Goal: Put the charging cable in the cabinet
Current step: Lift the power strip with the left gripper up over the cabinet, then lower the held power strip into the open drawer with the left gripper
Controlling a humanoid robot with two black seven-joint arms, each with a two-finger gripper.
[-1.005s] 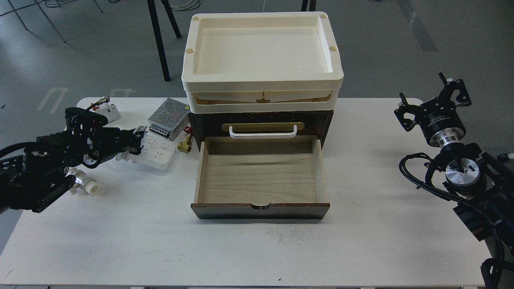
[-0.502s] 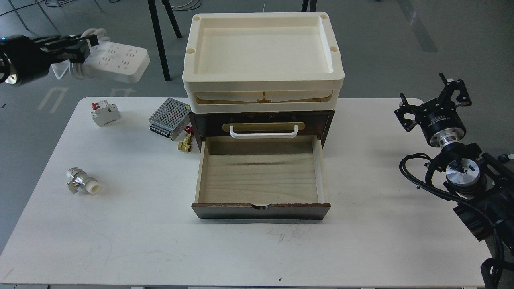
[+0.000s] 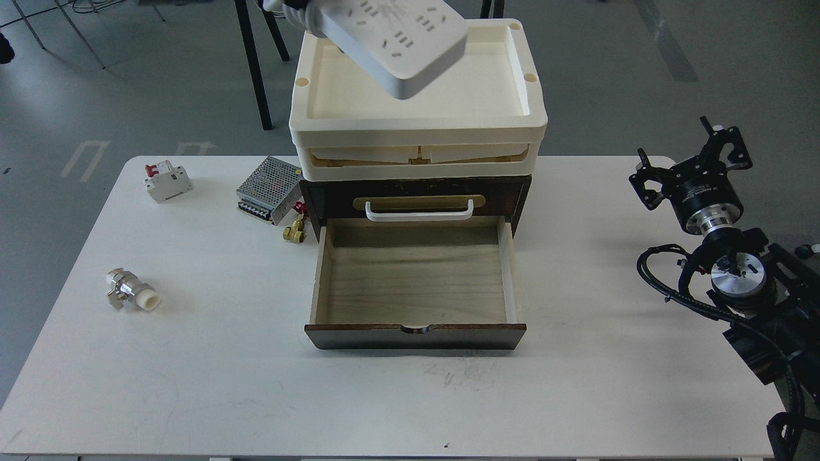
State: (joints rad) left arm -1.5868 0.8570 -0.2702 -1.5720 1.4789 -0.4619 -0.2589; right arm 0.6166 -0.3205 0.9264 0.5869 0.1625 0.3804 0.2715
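The charging cable (image 3: 397,45), a flat white power strip with its cord looped at its far end, hangs tilted in the air at the top of the head view, above the cream trays. What holds it is cut off by the top edge, and my left gripper is out of view. The cabinet (image 3: 512,192) is a small dark-brown chest with a white handle. Its lower drawer (image 3: 413,282) is pulled out toward me, with nothing in it. My right gripper (image 3: 690,160) is open and empty at the right table edge, far from the cabinet.
Two stacked cream trays (image 3: 416,128) sit on the cabinet. Left of it lie a perforated metal power-supply box (image 3: 269,189), a small brass fitting (image 3: 295,232), a white breaker with a red switch (image 3: 168,180) and a metal-and-white valve (image 3: 131,291).
The power strip was lifted off the table at the left, then carried right and higher to above the trays. My left arm has left the view. The right arm has not moved.
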